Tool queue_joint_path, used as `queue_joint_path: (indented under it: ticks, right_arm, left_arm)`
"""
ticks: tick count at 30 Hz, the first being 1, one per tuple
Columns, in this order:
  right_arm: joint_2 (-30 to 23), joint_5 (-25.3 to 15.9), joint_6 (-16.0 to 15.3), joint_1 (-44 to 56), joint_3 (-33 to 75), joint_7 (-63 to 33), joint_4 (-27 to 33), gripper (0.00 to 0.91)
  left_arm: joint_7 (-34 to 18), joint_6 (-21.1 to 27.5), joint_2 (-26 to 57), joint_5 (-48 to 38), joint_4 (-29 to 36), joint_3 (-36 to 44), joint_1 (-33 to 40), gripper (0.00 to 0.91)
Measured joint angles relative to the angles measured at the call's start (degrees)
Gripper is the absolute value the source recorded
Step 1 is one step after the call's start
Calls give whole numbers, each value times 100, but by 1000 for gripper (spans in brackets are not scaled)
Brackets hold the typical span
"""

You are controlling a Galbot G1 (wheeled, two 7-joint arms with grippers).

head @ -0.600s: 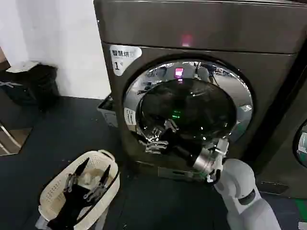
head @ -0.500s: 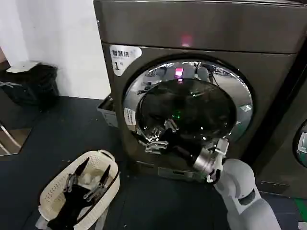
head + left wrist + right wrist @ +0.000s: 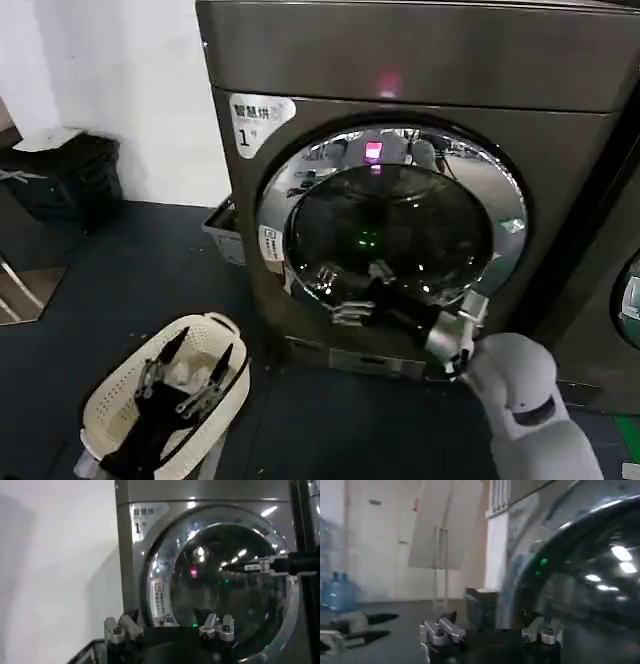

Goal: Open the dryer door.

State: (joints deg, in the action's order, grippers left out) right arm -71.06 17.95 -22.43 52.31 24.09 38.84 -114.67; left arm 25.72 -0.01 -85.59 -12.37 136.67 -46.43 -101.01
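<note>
The dryer [image 3: 420, 190] fills the upper centre and right of the head view, a white "1" sticker [image 3: 255, 118] at its upper left corner and a pink light [image 3: 388, 83] on the panel above the door [image 3: 395, 235]. The door sits centre frame, its chrome ring around dark glass, and looks closed or nearly so against the front; whether the latch has let go cannot be told. The right gripper [image 3: 350, 295] reaches up from the lower right of the frame to the lower left of the ring, its fingers spread apart and close against the chrome rim, holding nothing that can be made out. That spot is probably chosen because the rim's left edge is the side to hook and pull, with the hinge likely on the right. In the left wrist view the right arm [image 3: 280, 565] shows as a dark bar across the glass. The left gripper [image 3: 180, 385] hangs at lower left, held in the air above a white perforated basket [image 3: 105, 400], fingers open and empty; something pale lies in the basket beneath it, too unclear to name.
</note>
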Motion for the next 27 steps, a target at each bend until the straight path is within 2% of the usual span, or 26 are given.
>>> queue_joint_path:
  ticks: [4, 7, 15, 27]
  right_arm:
    - [-57, -47, 66, -152, -171, -27, 183, 907]
    - [-138, -302, 191, -266, -318, -41, 356, 907]
    - [-371, -538, 287, -517, -694, -73, 816, 907]
    - [-599, -569, 325, -975, -1078, -81, 1411, 907]
  left_arm:
    - [-9, 45, 26, 6, 3, -9, 11, 907]
    - [-48, 56, 29, 6, 6, -5, -1, 907]
    - [-127, 65, 42, -38, 75, 61, -14, 907]
    - [-184, 162, -5, 10, 78, 34, 20, 907]
